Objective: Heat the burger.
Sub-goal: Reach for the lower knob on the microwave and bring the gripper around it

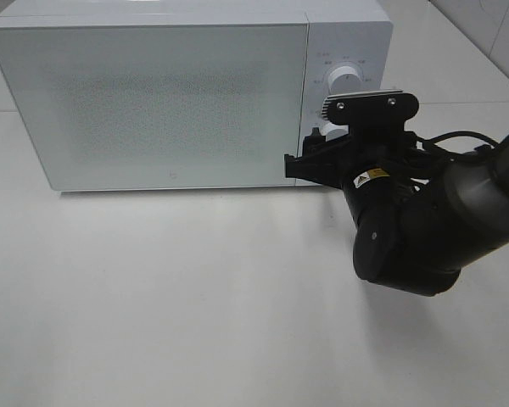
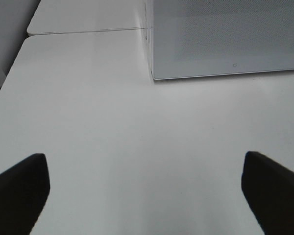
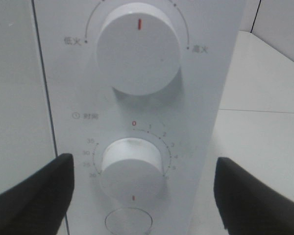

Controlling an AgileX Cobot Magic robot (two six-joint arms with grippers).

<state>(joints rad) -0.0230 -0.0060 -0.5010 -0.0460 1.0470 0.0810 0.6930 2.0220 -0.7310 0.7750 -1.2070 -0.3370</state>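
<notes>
The burger is not in view. The white microwave (image 1: 153,93) stands at the back of the table with its door shut, and the frosted door hides the inside. My right gripper (image 1: 310,163) is at the control panel (image 3: 201,98). In the right wrist view it (image 3: 142,200) is open, with one finger on each side of the lower timer knob (image 3: 132,169), and it is not touching the knob. The knob's red mark points down, away from 0. My left gripper (image 2: 147,196) is open and empty over the bare table, in front of the microwave's left corner (image 2: 152,73).
The upper power knob (image 3: 137,49) has its red mark pointing straight up. A round button (image 3: 129,223) sits below the timer knob. The white table (image 1: 195,297) spreads in front of the microwave. A seam between two tabletops (image 2: 88,32) runs behind the left corner.
</notes>
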